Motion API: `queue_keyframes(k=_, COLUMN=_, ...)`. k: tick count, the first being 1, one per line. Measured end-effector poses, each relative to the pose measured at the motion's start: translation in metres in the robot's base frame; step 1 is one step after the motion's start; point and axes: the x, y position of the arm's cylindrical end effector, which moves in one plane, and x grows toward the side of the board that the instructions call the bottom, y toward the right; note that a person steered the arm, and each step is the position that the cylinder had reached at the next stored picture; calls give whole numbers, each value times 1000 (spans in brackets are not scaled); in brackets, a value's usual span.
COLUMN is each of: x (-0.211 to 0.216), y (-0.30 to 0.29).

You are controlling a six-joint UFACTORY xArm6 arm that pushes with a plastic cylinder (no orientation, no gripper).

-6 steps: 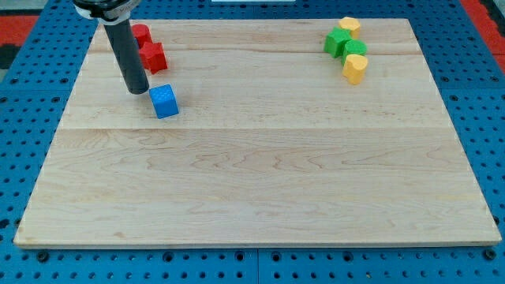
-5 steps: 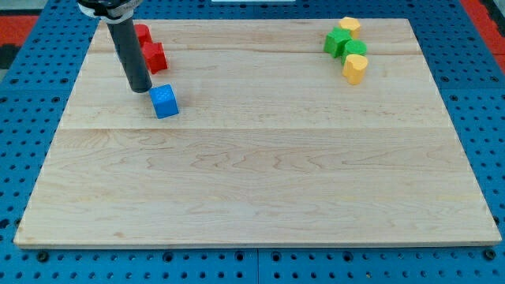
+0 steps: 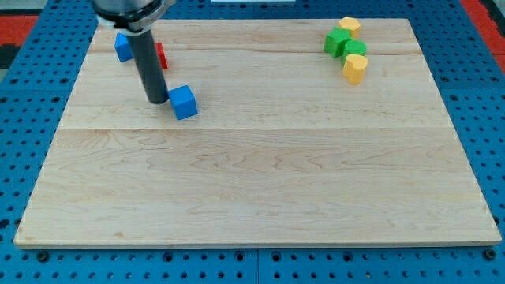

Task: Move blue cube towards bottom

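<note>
The blue cube lies on the wooden board, left of centre in the upper part. My tip stands on the board just left of the cube, touching it or nearly so. The dark rod rises from the tip towards the view's top left.
A second blue block lies near the top-left corner. A red block shows partly behind the rod. At the top right sit two green blocks and two yellow blocks in a cluster.
My tip has moved to the right and the blue cube has slid right with it. A second blue block now shows at the top left; the red blocks are mostly hidden.
</note>
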Motion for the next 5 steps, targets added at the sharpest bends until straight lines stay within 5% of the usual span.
queue_keyframes(k=2, x=1, y=22)
queue_keyframes(k=3, x=42, y=11)
queue_keyframes(k=5, x=3, y=0)
